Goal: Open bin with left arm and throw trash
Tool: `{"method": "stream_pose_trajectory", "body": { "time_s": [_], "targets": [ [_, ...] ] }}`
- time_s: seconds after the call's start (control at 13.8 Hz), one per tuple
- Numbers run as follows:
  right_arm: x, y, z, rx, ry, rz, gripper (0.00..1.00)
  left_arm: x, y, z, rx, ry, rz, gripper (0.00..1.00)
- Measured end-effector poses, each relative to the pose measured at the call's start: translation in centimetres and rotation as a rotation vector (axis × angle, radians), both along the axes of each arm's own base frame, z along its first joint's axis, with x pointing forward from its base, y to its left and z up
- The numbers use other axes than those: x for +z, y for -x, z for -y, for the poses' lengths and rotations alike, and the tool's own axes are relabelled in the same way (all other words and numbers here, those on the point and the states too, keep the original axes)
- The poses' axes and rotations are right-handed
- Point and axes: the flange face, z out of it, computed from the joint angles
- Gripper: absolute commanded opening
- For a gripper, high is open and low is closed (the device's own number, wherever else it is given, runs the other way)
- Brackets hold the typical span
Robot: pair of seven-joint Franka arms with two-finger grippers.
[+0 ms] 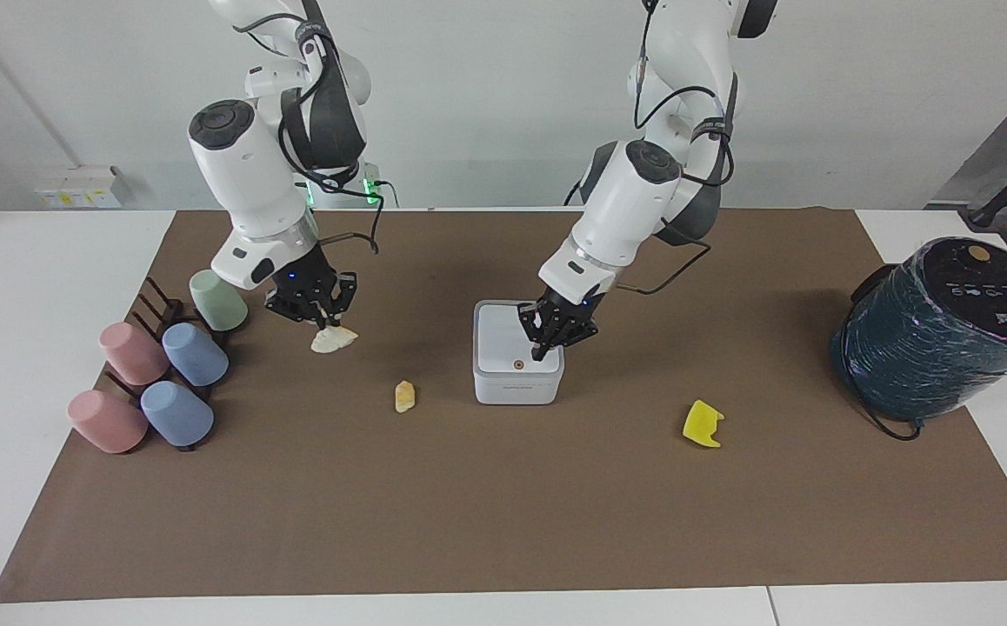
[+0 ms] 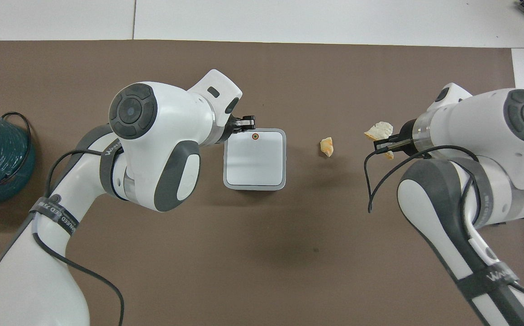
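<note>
The white bin (image 1: 516,384) stands mid-mat with its lid shut, and it also shows in the overhead view (image 2: 254,160). My left gripper (image 1: 542,349) is shut, its tips still above the lid near the orange dot (image 1: 517,364); in the overhead view my left gripper (image 2: 246,122) is at the lid's edge farthest from the robots. My right gripper (image 1: 316,317) is shut on the pale beige triangle (image 1: 332,340) and holds it above the mat; both show in the overhead view, gripper (image 2: 386,146) and triangle (image 2: 379,130). The yellow-orange lump (image 1: 404,396) and the bright yellow piece (image 1: 702,423) lie on the mat.
A rack of pastel cups (image 1: 164,369) stands at the right arm's end of the mat. The big dark teal cylinder (image 1: 938,335) stands at the left arm's end. The brown mat (image 1: 503,522) covers the table.
</note>
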Motion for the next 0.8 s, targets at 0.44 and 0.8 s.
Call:
{"method": "stream_pose_trajectory", "body": {
  "time_s": [0.44,0.8],
  "targets": [
    [1.8,0.8,0.0,-0.018,-0.004,0.002,0.00,-2.8,0.2,1.7,-0.004,-0.005,-0.010,0.00],
    [1.9,1.5,-3.3,-0.070,-0.014,-0.008,0.00,-2.9,0.3,1.8,-0.006,-0.007,-0.012,0.00]
  ]
}}
